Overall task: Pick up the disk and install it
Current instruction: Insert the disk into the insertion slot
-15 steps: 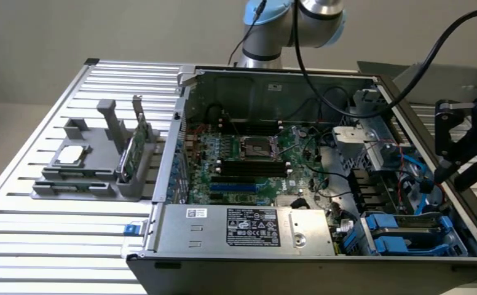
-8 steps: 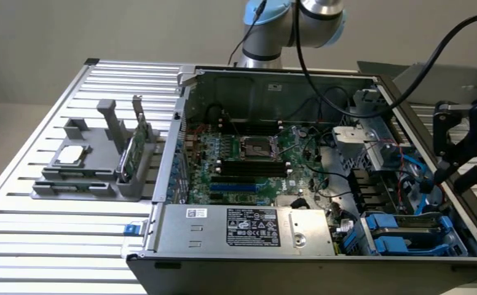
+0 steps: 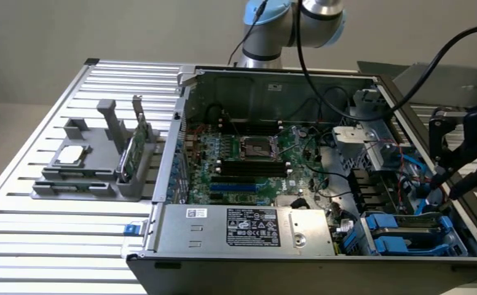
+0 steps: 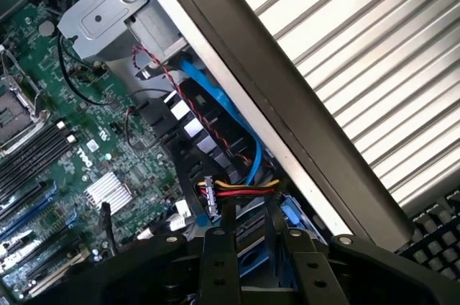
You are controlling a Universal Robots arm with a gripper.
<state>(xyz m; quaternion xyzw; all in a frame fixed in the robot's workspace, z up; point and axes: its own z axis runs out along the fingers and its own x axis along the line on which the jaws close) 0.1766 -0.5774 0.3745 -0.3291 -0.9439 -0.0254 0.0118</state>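
Where the ribbed metal table (image 3: pixel 25 246) runs out at the exterior view's left, a grey plastic holder (image 3: pixel 83 175) w/ blocky posts is seen. A small square silver chip (image 3: pixel 73 155) is laid flat on it, and a thin green card (image 3: pixel 136 147) is stood on edge in a slot just beside.

Next to the right, an open computer case (image 3: pixel 304 270) of dull sheet steel is laid on its side, lid off. Inside, a green circuit board (image 3: pixel 247 160) is packed w/ black slots and a square socket. A boxy silver power unit (image 3: pixel 247 227) w/ a printed label is set along the near wall.

Approx. at the case's near corner on the exterior view's right, the disk (image 3: pixel 407 228) is found flat in a bay, grey metal framed by blue plastic rails. Above that corner, the black gripper (image 3: pixel 456 181) is hung by the case wall, apart from the disk as far as can be told.

In the wrist view the gripper (image 4: pixel 255 244) is shown w/ its two matte black fingers (image 4: pixel 219 262) spread apart and nothing clamped. Blue plastic is glimpsed through the gap, w/ a flat blue cable (image 4: pixel 230 114) and a red-yellow-black wire bundle (image 4: pixel 244 188) beyond. Black keyboard keys (image 4: pixel 438 226) are seen past the case's edge.
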